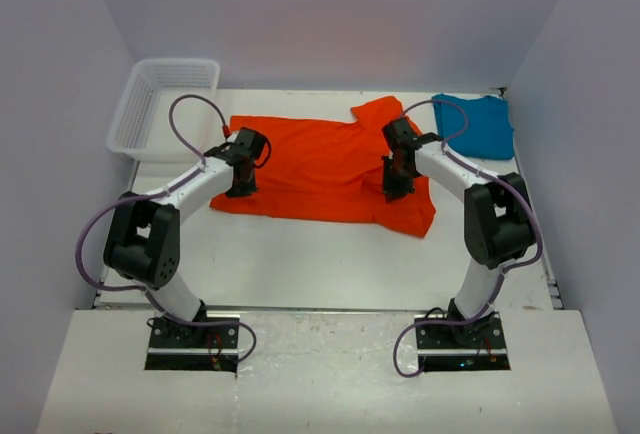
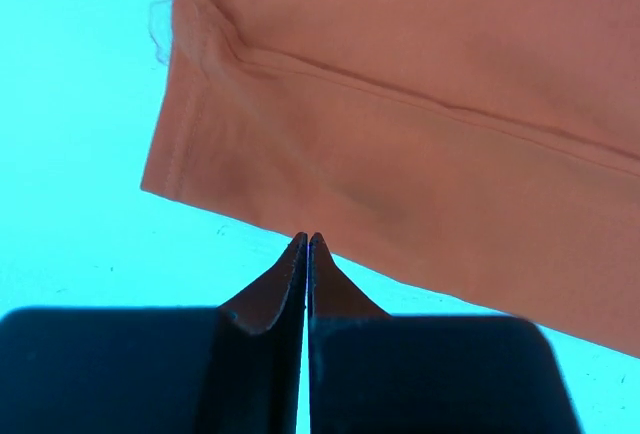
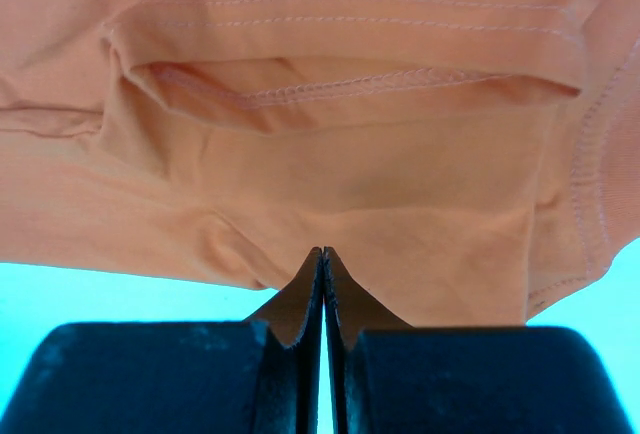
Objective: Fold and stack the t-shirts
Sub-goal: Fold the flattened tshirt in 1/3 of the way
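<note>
The orange-red t-shirt (image 1: 320, 166) lies spread across the middle of the table, with one sleeve at the back (image 1: 378, 112). My left gripper (image 1: 243, 187) is shut with its tips right at the shirt's near edge (image 2: 330, 154), close to the hemmed left corner. My right gripper (image 1: 397, 190) is shut on the shirt's right part, where the cloth (image 3: 330, 174) puckers toward the tips under a folded, stitched layer. The teal-blue t-shirt (image 1: 482, 126) lies folded at the back right, apart from both grippers.
A white mesh basket (image 1: 150, 104) stands at the back left corner. White walls close in the table on the left, back and right. Purple cables loop off both arms.
</note>
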`<state>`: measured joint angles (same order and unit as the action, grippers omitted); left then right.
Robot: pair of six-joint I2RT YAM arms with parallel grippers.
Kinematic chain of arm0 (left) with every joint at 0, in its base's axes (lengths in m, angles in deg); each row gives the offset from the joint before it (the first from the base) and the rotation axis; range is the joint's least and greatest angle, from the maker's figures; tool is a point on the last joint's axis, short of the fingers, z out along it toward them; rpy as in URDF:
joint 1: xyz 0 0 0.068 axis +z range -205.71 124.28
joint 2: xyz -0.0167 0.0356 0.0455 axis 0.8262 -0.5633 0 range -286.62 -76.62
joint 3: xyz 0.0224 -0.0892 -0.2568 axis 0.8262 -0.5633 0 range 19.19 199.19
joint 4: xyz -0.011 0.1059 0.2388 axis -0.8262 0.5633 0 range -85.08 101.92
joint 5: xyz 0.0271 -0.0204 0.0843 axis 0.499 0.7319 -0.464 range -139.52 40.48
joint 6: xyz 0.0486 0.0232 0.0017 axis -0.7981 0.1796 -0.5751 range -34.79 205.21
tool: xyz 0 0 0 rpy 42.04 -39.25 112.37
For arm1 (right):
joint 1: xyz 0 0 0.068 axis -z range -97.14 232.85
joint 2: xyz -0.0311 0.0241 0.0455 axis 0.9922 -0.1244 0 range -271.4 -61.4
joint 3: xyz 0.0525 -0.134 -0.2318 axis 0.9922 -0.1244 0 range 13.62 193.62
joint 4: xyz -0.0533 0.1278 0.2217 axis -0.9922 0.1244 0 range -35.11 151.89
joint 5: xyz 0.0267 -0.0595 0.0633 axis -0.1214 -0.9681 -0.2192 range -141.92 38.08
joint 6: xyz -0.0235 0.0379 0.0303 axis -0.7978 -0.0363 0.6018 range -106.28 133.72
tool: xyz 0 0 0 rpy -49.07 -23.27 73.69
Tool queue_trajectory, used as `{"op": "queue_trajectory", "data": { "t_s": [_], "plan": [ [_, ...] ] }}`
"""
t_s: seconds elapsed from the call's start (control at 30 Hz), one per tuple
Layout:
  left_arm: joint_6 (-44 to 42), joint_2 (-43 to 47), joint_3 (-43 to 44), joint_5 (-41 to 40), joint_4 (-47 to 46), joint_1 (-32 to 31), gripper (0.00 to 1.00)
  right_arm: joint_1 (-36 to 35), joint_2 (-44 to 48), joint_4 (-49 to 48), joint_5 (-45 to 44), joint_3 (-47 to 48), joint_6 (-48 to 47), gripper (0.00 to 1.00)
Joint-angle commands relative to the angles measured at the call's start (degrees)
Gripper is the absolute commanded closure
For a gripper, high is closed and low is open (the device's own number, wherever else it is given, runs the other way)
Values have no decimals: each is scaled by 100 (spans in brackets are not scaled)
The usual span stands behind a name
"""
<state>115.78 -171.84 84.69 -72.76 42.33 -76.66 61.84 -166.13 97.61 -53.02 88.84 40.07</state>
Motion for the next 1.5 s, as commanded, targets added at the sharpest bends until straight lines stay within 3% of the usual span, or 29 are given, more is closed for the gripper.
{"op": "queue_trajectory", "data": {
  "t_s": [0.0,0.2,0.4,0.77,1.03,1.47],
  "plan": [
    [-85,-5,-124,301,-408,135,100,54,181,9,-119,1,-50,100],
    [-341,-216,77,857,-936,276,100,45,-135,-194,66,290,-148,100],
    [-359,-901,473,866,-744,320,100,36,-592,-203,374,397,54,100],
    [-306,-1201,-132,953,-999,372,100,1,-681,-395,418,-94,230,100],
    [1,-841,-880,971,-972,372,100,-17,-233,-668,321,-929,389,100],
    [582,898,-2268,1349,-805,346,100,-52,356,-914,629,-1958,889,100]
  ]
}}
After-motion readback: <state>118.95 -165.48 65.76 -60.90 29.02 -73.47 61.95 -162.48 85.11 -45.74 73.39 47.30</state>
